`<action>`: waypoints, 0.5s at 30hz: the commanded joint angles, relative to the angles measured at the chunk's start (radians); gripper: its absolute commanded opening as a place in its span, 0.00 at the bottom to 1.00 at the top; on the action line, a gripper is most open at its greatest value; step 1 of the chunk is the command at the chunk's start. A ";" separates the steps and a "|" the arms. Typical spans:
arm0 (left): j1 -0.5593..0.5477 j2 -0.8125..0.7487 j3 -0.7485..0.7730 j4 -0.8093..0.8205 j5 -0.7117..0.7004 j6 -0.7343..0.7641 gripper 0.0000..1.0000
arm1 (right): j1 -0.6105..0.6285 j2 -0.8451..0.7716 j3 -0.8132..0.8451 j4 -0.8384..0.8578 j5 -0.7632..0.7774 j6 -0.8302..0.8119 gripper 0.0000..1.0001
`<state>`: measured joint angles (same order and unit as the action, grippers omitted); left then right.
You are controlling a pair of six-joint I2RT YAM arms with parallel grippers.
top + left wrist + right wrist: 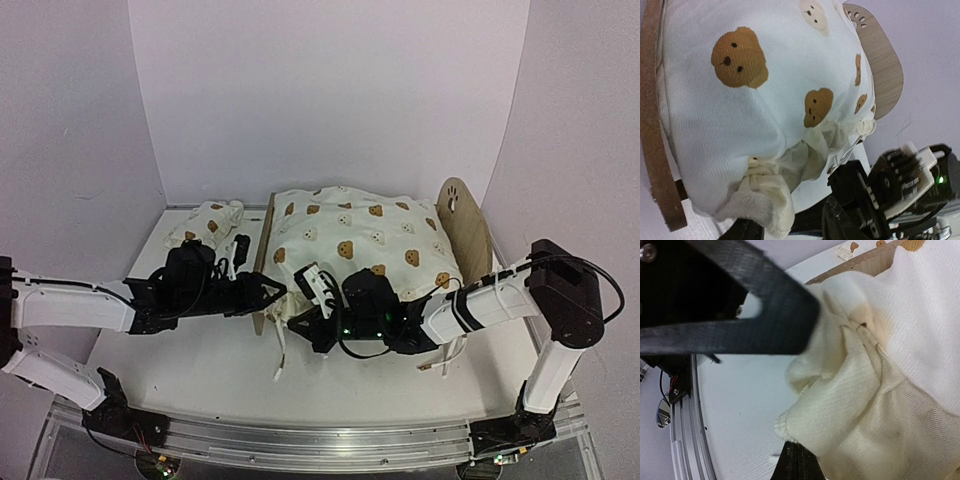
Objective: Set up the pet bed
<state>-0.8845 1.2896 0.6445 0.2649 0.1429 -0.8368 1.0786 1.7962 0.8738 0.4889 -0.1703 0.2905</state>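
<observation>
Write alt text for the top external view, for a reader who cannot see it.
A cream bear-print cushion fills a small plywood pet bed on a white table, with the left gripper and right gripper meeting at its near-left corner. A small matching pillow lies left of the bed.

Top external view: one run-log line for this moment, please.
cream bear-print ruffled cushion: in light plywood pet bed | small bear-print pillow: on table | right fingers: shut at cushion

pet bed (462, 225) base: hidden beneath the cushion (360, 240).
left pincer (278, 296): fingertips cut off at wrist view's lower edge; grip unclear.
right pincer (802, 382): fingers shut together at wrist view's lower edge.
</observation>
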 commanded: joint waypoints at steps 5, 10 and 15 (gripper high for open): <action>0.005 -0.272 -0.157 -0.160 -0.089 -0.014 0.58 | 0.005 -0.021 0.022 0.036 0.009 -0.002 0.00; 0.005 -0.267 -0.252 -0.055 -0.100 -0.054 0.47 | 0.005 -0.018 0.026 0.034 -0.052 -0.014 0.00; 0.003 -0.097 -0.196 0.024 -0.100 0.035 0.15 | 0.005 -0.014 0.037 0.031 -0.080 -0.010 0.00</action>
<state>-0.8833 1.0950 0.3950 0.1822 0.0673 -0.8551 1.0786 1.7962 0.8738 0.4870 -0.2104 0.2852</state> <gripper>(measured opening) 0.209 0.016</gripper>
